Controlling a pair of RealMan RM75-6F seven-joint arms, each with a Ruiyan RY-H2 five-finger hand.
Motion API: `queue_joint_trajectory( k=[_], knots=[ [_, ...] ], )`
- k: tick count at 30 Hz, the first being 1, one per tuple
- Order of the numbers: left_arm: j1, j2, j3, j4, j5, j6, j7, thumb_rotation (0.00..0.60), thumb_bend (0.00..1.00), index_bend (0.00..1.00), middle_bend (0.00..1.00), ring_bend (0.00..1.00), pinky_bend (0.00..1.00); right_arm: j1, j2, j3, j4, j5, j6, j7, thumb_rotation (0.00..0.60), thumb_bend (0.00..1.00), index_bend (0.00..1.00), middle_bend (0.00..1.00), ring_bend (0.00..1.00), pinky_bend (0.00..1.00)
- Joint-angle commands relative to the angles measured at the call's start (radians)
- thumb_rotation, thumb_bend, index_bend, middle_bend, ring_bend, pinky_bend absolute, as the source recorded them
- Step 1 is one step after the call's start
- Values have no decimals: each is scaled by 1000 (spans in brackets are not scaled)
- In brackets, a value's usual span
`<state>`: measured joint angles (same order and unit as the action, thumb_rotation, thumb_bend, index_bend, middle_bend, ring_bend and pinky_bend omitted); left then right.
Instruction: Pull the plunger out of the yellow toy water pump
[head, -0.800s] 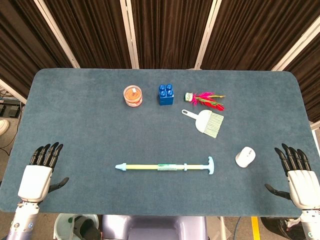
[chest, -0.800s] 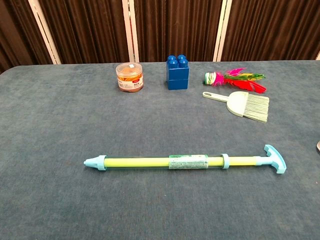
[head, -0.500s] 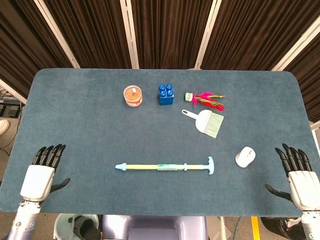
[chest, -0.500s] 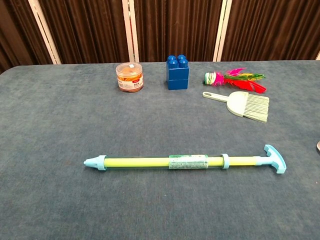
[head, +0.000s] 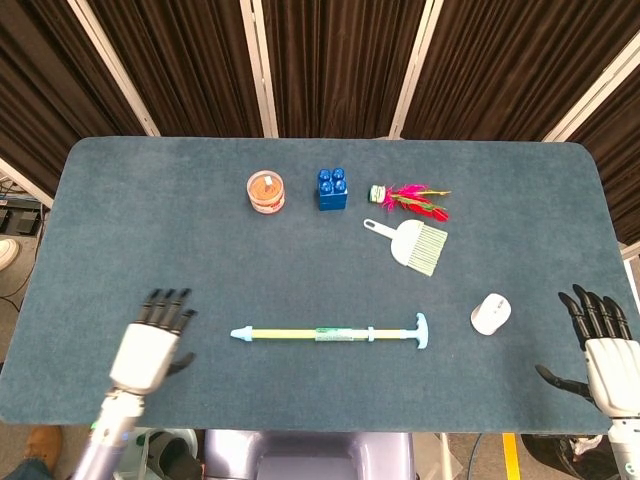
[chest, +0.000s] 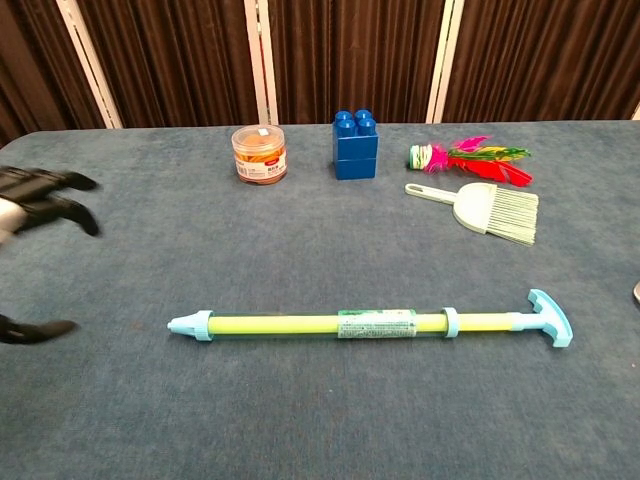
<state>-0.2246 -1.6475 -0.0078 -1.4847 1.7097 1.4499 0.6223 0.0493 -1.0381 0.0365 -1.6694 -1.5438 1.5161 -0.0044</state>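
The yellow toy water pump (head: 310, 334) (chest: 320, 324) lies flat along the front of the table, its light-blue nozzle to the left. Its plunger ends in a light-blue T-handle (head: 421, 331) (chest: 549, 318) at the right. My left hand (head: 150, 345) (chest: 30, 215) hovers open, fingers spread, just left of the nozzle end and apart from it. My right hand (head: 602, 345) is open at the table's front right corner, far from the handle; the chest view does not show it.
A white oval object (head: 491, 313) lies right of the T-handle. Further back stand an orange-filled jar (head: 266, 192), a blue block (head: 333, 188), a feather shuttlecock (head: 410, 198) and a small hand brush (head: 412, 243). The table (head: 120, 230) has a blue-grey felt top.
My left hand has moved right and inward from the front left corner toward the pump's nozzle end, entering the chest view. The right hand has barely shifted. The pump has not moved.
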Motion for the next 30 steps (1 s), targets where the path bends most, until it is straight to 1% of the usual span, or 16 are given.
queue_joint_trajectory(
  k=[1, 2, 3, 7, 8, 10, 13, 22, 30],
  knots=[
    [-58, -111, -18, 60, 16, -74, 87, 600, 159, 336, 127, 110, 137, 4, 11, 3, 2, 7, -10, 26, 600, 48, 70, 0, 0, 24],
    [-70, -146, -22, 81, 23, -81, 97, 600, 174, 341, 129, 110, 137, 4, 17, 4, 3, 9, -11, 39, 600, 48, 70, 0, 0, 24],
    [-73, -157, -23, 90, 25, -82, 99, 600, 185, 349, 130, 110, 137, 4, 19, 4, 3, 9, -11, 45, 600, 49, 70, 0, 0, 24],
    [-100, -273, -27, 185, 22, -114, 106, 600, 206, 376, 137, 110, 137, 4, 38, 10, 7, 19, -16, 98, 600, 49, 69, 0, 0, 23],
    [-103, -284, -27, 195, 23, -116, 107, 600, 216, 386, 140, 110, 137, 5, 39, 10, 8, 20, -18, 102, 600, 48, 69, 0, 0, 24],
    [-116, -336, -29, 248, 30, -120, 112, 600, 247, 404, 143, 110, 137, 9, 44, 11, 11, 19, -26, 117, 600, 48, 69, 0, 0, 24],
    [-126, -382, -31, 301, 29, -125, 111, 600, 274, 404, 141, 110, 137, 16, 44, 10, 17, 19, -38, 125, 600, 51, 69, 0, 0, 24],
    [-147, -452, -47, 407, 21, -110, 81, 600, 275, 366, 140, 110, 137, 27, 41, 11, 22, 23, -61, 131, 600, 48, 70, 0, 0, 23],
    [-162, -475, -67, 460, 2, -102, 56, 600, 275, 362, 143, 110, 137, 33, 38, 12, 24, 30, -74, 126, 600, 49, 70, 0, 0, 24]
  ],
)
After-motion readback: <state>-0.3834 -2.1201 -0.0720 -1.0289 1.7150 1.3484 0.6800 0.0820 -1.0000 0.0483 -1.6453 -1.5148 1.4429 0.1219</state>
